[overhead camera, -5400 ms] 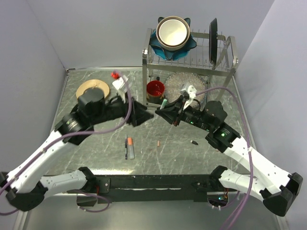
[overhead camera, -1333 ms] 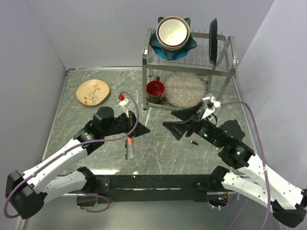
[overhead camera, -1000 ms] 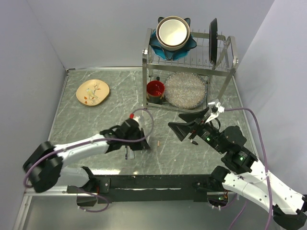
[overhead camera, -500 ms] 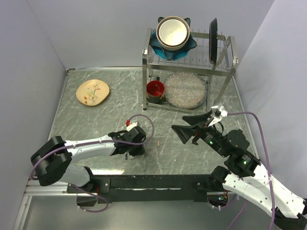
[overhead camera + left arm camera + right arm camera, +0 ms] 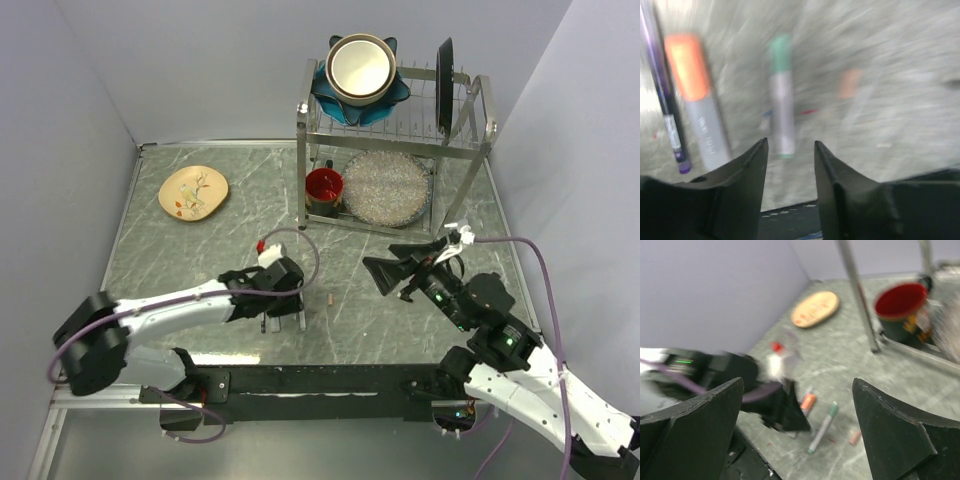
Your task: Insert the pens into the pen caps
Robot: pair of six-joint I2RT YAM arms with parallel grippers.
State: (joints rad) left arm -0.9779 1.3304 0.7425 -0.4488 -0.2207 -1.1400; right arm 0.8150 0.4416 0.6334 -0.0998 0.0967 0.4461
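Note:
A grey pen wearing a green cap [image 5: 781, 100] lies on the table just ahead of my left gripper [image 5: 790, 150], which is open with nothing between its fingers. To its left lie a grey pen with an orange cap [image 5: 697, 105] and a thin dark pen [image 5: 662, 100]. A loose salmon pen cap [image 5: 850, 82] sits to the right, apart from the pens [image 5: 331, 299]. My right gripper [image 5: 797, 381] hangs wide open and empty above the table, right of the pens. In its view I see the green-capped pen [image 5: 823, 427], the orange-capped pen [image 5: 808, 401] and the salmon cap [image 5: 855, 438].
A metal dish rack [image 5: 400, 130] with bowls and plates stands at the back right, a red cup [image 5: 323, 187] under it. A tan plate [image 5: 193, 190] lies at the back left. The left arm [image 5: 180, 305] stretches low along the table's near edge.
My left gripper is opening and the green-capped pen now lies free on the table. The right gripper has drawn back slightly to the right.

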